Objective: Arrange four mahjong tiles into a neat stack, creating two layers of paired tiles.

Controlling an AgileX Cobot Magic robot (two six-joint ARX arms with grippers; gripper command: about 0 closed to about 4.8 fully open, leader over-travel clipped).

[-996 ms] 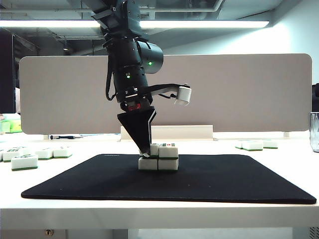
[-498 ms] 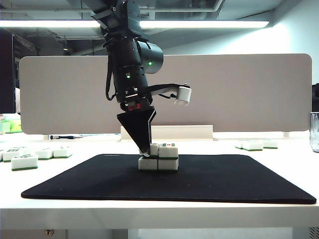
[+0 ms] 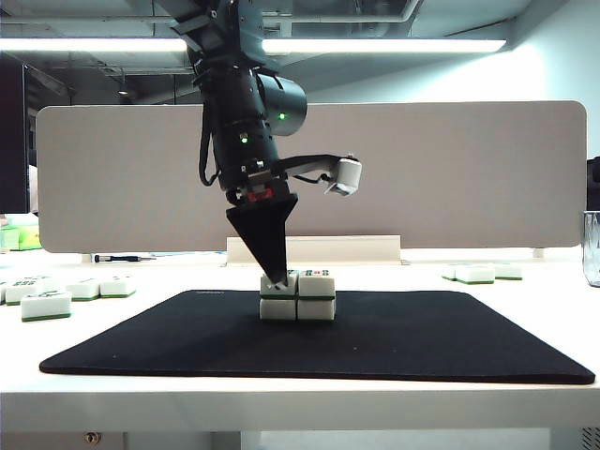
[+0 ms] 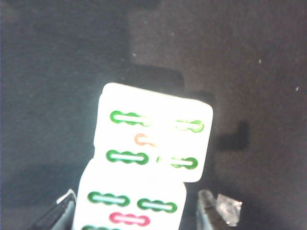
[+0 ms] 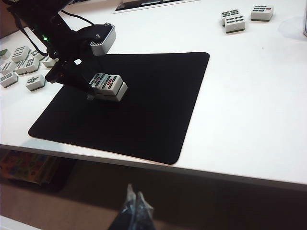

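Four mahjong tiles form the stack in the middle of the black mat, two layers of two with green bands between. The stack also shows in the right wrist view. My left gripper points down at the stack's upper left tile. In the left wrist view the left gripper is open. That top tile lies between its fingers, with a gap on each side. The other top tile sits just beyond. My right gripper is shut and empty, higher than the table top and out past its front edge.
Loose tiles lie on the white table left of the mat, and a few more tiles at the back right. A glass stands at the right edge. A white partition closes the back.
The left gripper's fingers have spread apart and let go of the upper left tile, which now rests on the stack. The wrist has rolled slightly. The right arm has not moved.
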